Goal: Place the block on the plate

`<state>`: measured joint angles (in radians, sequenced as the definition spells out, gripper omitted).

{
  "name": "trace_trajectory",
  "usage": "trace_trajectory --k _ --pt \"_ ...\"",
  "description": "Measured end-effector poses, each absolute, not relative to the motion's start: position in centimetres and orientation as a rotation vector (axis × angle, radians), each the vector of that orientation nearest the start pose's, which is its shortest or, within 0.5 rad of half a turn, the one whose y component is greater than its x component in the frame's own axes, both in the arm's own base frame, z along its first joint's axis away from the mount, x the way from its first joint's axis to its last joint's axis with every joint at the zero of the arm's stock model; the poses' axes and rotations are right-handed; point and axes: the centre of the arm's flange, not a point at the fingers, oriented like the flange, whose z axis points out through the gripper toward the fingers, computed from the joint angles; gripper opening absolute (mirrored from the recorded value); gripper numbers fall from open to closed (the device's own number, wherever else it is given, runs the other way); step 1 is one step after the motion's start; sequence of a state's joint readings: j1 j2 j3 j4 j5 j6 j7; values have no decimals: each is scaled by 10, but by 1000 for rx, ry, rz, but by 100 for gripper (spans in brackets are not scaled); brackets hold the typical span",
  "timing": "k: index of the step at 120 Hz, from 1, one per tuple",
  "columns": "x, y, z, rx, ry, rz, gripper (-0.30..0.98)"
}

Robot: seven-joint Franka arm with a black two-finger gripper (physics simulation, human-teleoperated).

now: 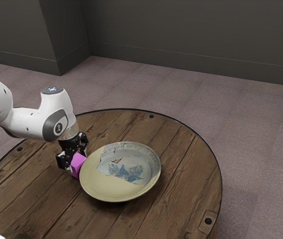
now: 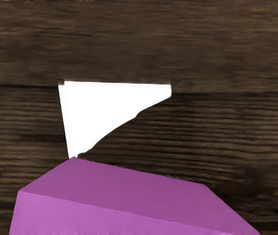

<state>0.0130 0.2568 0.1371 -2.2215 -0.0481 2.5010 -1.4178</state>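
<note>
Block (image 2: 129, 196) at the wrist view's lower edge is just beside the plate (image 1: 104, 184), left of centre in the exterior view, at a gripper (image 1: 76, 161) whose hold cannot be told; a skewed pinch could drop it, a low carry snag the rim (image 1: 116, 200).

table (image 1: 186, 162): grained wood | plate (image 1: 101, 188): smooth, ceramic-looking | block (image 2: 129, 215): smooth, matt | floor (image 1: 256, 149): carpet-like
</note>
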Motion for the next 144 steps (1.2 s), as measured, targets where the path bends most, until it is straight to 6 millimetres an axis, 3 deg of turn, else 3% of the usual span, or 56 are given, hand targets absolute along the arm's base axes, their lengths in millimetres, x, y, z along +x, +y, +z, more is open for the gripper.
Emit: trace_trajectory --k 30,87,107,119,131,144 --pt "545 84 262 2195 2231 36 47" --pt "545 95 274 2186 2224 56 42" --pt "546 94 301 2182 2192 102 38" --pt "545 90 342 2172 2151 152 38" --pt "543 73 382 2204 2086 182 39" --pt "551 45 392 2271 2023 170 39"
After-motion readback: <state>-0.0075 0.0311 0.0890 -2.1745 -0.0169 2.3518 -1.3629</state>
